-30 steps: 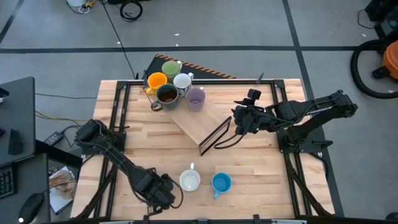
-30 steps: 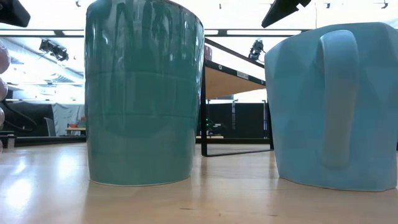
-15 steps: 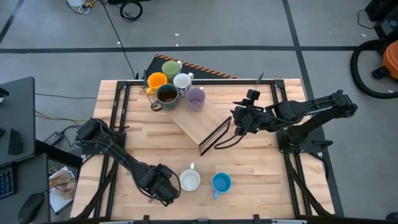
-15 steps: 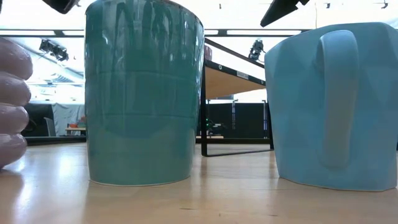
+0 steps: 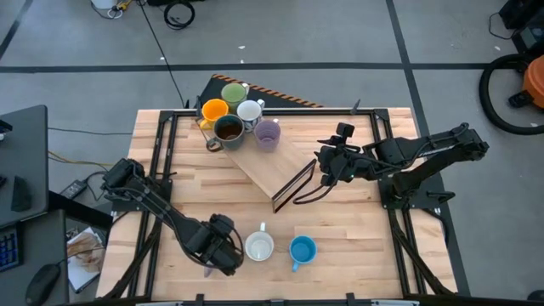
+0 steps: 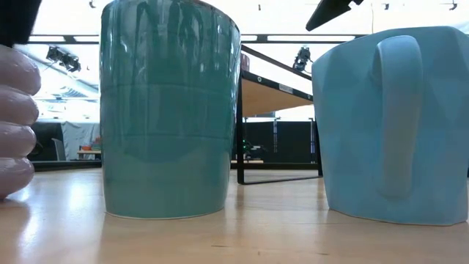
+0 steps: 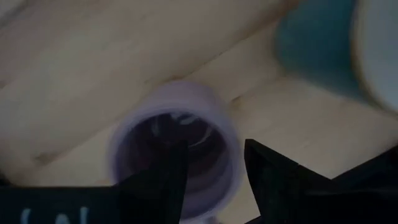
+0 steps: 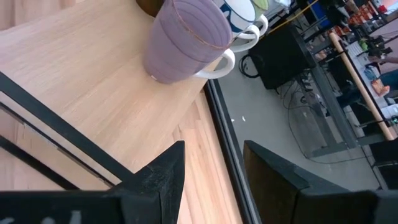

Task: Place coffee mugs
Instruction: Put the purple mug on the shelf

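Observation:
My left gripper is near the table's near edge, part open at a ribbed lavender mug. That mug is just left of a teal mug with a white inside. A light blue mug stands on the tabletop right of the teal one. On the far end of a sloping wooden board stand the green, orange, white, dark brown and second lavender mugs. My right gripper hangs open over the board's right end. My left gripper is open around the lavender mug's rim wall, with one finger inside the mug and the other outside. The fingers come from above, pointing down. The mug is upright; whether its base is on the table, I cannot tell.
The board has a black metal frame standing on the table's middle. A black rail runs along each table side. Bare wood lies between the board and the near mugs.
My left gripper has moved, part open, away from the near edge, over the lavender mug beside the teal mug. In the low view the mug has come in from the left edge. The right arm has kept still.

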